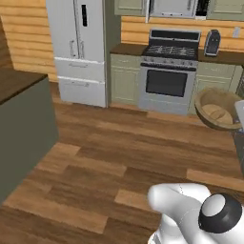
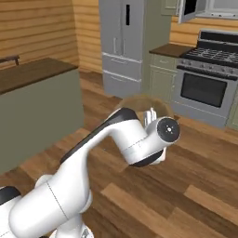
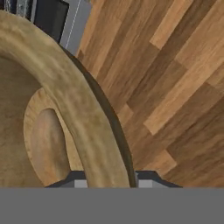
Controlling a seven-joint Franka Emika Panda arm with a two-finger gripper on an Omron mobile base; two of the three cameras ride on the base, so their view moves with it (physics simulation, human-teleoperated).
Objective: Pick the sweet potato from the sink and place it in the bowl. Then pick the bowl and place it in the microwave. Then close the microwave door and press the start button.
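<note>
1. The gripper (image 3: 106, 177) is clamped on the bowl (image 1: 217, 108): in the hand view one finger (image 3: 72, 179) sits inside the thick tan rim and the other outside it, the rim pinched between them.
2. The sweet potato (image 3: 49, 146) lies in the bowl's bottom, at about 8 o'clock in the hand view, so the first step looks done.
3. The bowl hangs in the air over the wooden floor (image 1: 109, 157), at 3 o'clock in the left base view, in front of the stove (image 1: 169, 71).
4. The microwave (image 1: 174, 7) sits above the stove at 12 o'clock, well apart from the bowl; its door (image 2: 187, 10) appears to stand open.
5. Left, by my reckoning: setting the bowl inside, closing the door, pressing start.
6. No readable brand, label or writing anywhere.
</note>
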